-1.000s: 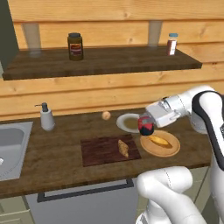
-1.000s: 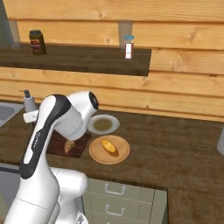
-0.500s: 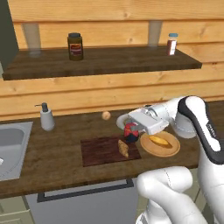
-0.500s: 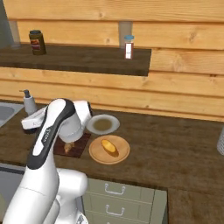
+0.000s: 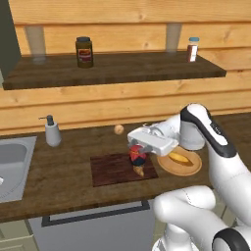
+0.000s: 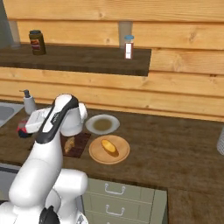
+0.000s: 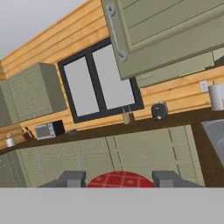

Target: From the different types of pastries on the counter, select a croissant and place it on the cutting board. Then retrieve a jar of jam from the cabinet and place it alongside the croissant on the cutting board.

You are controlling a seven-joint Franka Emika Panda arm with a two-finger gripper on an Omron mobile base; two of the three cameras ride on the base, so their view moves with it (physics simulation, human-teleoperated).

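A jar of jam (image 5: 138,156) with a red checked lid (image 7: 120,179) sits between my gripper's fingertips (image 7: 73,178), and my gripper (image 5: 138,151) is shut on it. The jar hangs just above the right part of the dark cutting board (image 5: 112,169). The croissant (image 5: 139,171) lies on that board right below the jar. From the right base view, the gripper (image 6: 22,129) reaches out left with the jar (image 6: 21,130), past the croissant (image 6: 69,145) on the board (image 6: 82,141).
A wooden plate (image 5: 195,168) with a long pastry (image 5: 178,158) lies right of the board, a grey plate (image 6: 102,124) behind it. A small round pastry (image 5: 118,129), soap dispenser (image 5: 52,131) and sink (image 5: 12,162) stand left. The shelf (image 5: 117,68) carries a dark jar (image 5: 84,52) and a shaker (image 5: 192,49).
The arm has swung left with the jar, from over the plates to above the cutting board's right part. The croissant has stayed put.
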